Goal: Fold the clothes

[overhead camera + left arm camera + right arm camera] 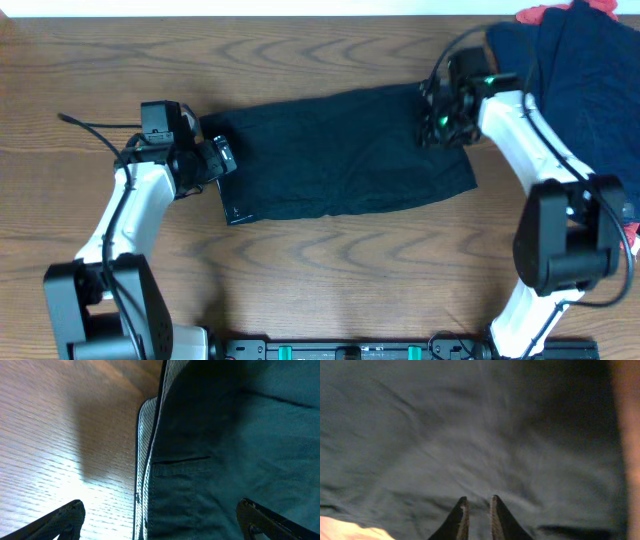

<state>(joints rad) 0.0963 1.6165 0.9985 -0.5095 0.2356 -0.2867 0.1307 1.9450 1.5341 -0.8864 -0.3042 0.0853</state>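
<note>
The black shorts (340,150) lie spread flat across the middle of the table, with the waistband at the left end. In the left wrist view the shorts (225,450) fill the right side and the whitish-grey waistband lining (142,460) runs down the middle. My left gripper (215,160) is open wide, its fingers (160,510) straddling the waistband edge, one over the wood and one over the cloth. My right gripper (440,125) is at the shorts' upper right corner. Its fingers (480,502) are nearly together with nothing between them.
A heap of dark blue clothes (580,70) with a red piece (560,12) lies at the back right corner, just behind my right arm. Bare wooden table (340,260) runs along the front. A black rail (350,350) lines the front edge.
</note>
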